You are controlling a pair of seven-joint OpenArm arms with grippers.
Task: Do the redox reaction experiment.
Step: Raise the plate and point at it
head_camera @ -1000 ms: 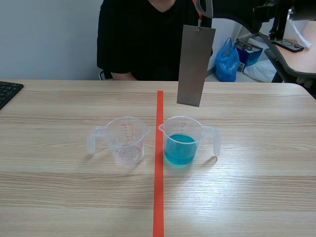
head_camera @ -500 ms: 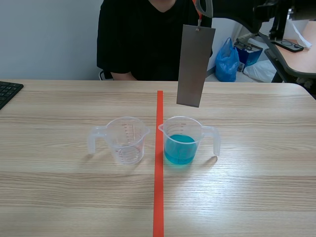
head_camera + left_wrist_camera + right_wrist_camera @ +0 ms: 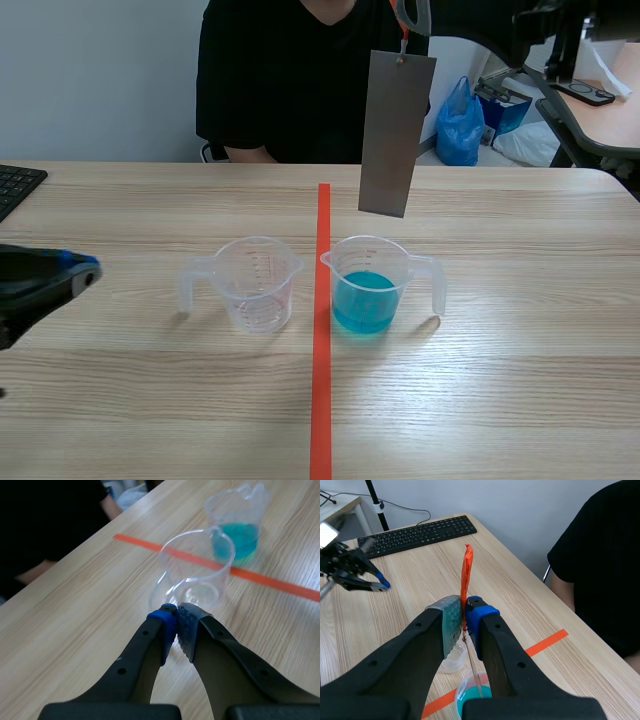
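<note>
A grey metal plate [image 3: 396, 133] hangs upright by an orange strip [image 3: 467, 575] above the beaker of blue liquid [image 3: 365, 285]. My right gripper [image 3: 465, 607] is shut on that strip, high over the table, near the scene view's top [image 3: 411, 14]. The empty clear beaker [image 3: 258, 283] stands left of the red tape line. My left gripper [image 3: 82, 271] hovers low at the table's left with its fingers shut on nothing. In the left wrist view its tips [image 3: 176, 617] sit just short of the empty beaker [image 3: 197, 565], with the blue beaker [image 3: 240, 522] beyond.
A person in black [image 3: 290, 80] sits across the table behind the plate. A black keyboard [image 3: 15, 187] lies at the far left edge. A blue bag [image 3: 460, 125] and a desk stand off the table at the back right.
My left gripper has come into the scene view from the left, toward the empty beaker's handle. The plate and both beakers have not moved.
</note>
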